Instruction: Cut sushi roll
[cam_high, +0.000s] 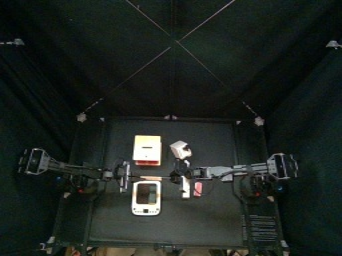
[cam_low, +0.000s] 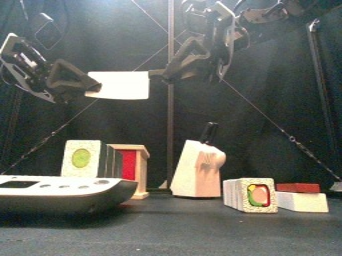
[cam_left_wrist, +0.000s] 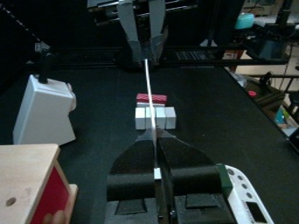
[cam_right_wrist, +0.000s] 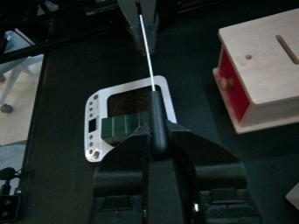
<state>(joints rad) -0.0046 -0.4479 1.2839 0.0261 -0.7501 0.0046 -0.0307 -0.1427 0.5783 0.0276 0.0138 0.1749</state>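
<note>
Hanging above the table (cam_low: 187, 215), left gripper (cam_low: 91, 84) clamps the knife's white blade and right gripper (cam_low: 171, 68) its black handle. Below, left to right: white toy cooktop, wooden box (cam_low: 130, 170), knife block (cam_low: 199, 168), sushi roll (cam_low: 251, 194) standing sliced on the table's right.

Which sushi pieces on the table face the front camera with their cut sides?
The green-centred sushi piece at the left, and the pink-centred one at the front of the white pieces at the right.
</note>
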